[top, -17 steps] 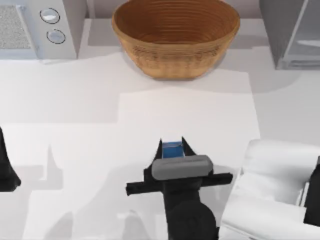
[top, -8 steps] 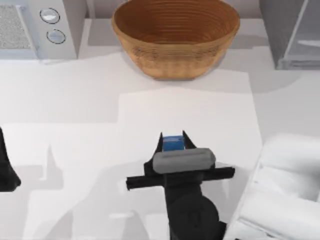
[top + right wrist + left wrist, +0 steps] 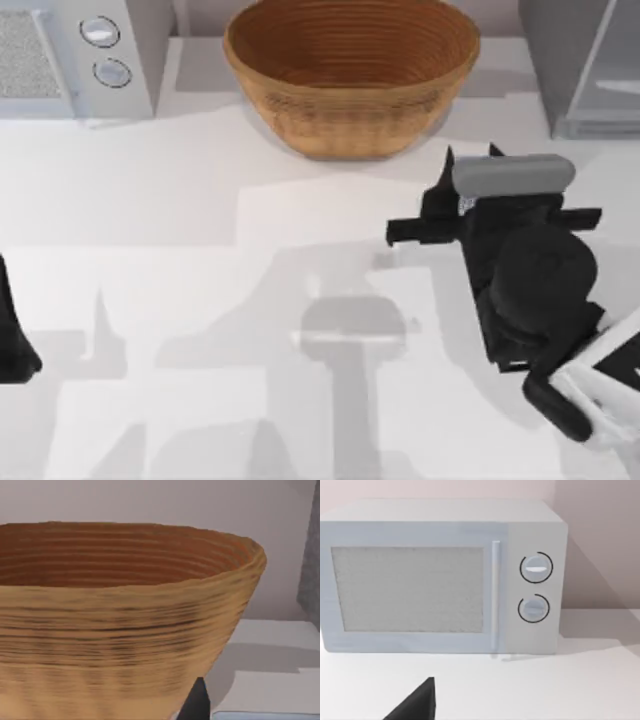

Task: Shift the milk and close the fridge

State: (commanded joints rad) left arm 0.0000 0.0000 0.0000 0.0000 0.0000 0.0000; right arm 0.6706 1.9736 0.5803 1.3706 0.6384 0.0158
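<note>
Since the right gripper (image 3: 470, 157) is seen in the top view raised over the table (image 3: 200, 200), just beside the woven basket (image 3: 350, 80) and leaning toward the fridge (image 3: 580, 70) at the back right, the step in hand is judged to be the carrying part of shifting the milk. The carton itself is hidden, presumably under the wrist's grey block, so its place relative to the jaws can't be pinned down, and it can't be told whether they're pinching it or not. The left gripper (image 3: 12, 340) is parked at the table's left edge, jaw state also not readable. In the left wrist view, the white box with two knobs (image 3: 440, 580) is faced and nothing's being worked. In the right wrist view, the basket's wall (image 3: 115, 620) is looked at from close by, a grey edge of the fridge is caught past it, and a pale bluish sliver (image 3: 265, 715) near the camera could be the carton, no promises. Next, a clear spot would need to be reached, the milk set down, then the door pushed shut.
</note>
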